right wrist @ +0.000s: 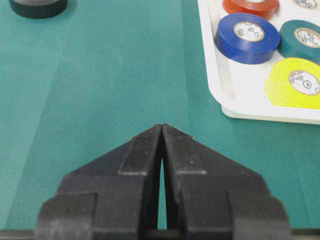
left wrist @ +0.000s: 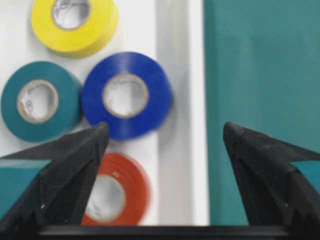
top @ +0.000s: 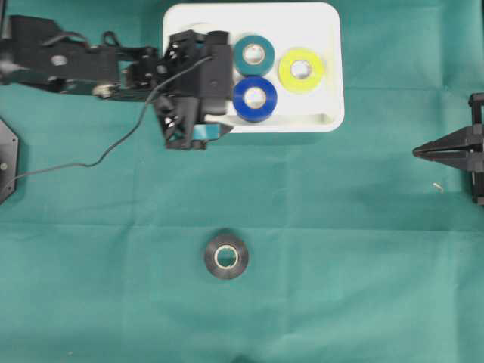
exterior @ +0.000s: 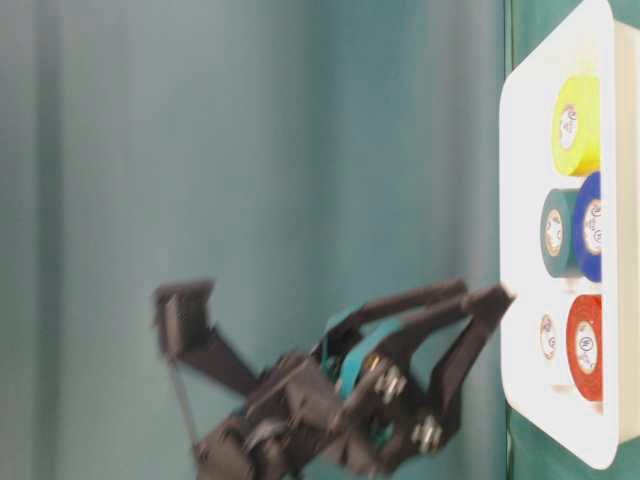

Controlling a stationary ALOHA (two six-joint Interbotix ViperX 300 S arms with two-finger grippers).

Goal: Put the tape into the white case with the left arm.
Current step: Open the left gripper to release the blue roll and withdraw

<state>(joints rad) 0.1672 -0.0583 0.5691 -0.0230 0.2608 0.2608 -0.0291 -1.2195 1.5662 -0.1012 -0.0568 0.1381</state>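
- Tape first: the black roll of tape with a pale core [top: 226, 257] lies flat on the green cloth-covered table [top: 363, 249], nearest me in the overhead view and well apart from everything else. Looks like that's the one left to do.
- Right gripper, the all-black pointed one [top: 417, 152], is parked off at the right edge with its tips pressed together on nothing. My guess is it's just keeping out of the way, since the job belongs to the other arm.
- Left gripper, the lattice-frame one with teal bands [left wrist: 165, 135], hangs over the near rim of the large shallow white plastic case [top: 325, 121], fingers spread wide and empty.
- Inside the case I count five rolls: a blue tape roll [top: 255, 97], a teal tape roll [top: 253, 54] touching it, a yellow tape roll, a red tape roll and a white tape roll.
- Fun bit: overhead never shows me the red one, since the left arm [top: 83, 62] covers that corner. The left wrist camera catches it right under the fingers, and the table-level view shows it too.
- Wrist cam on the right is the only close look confirming those black tips are actually together.
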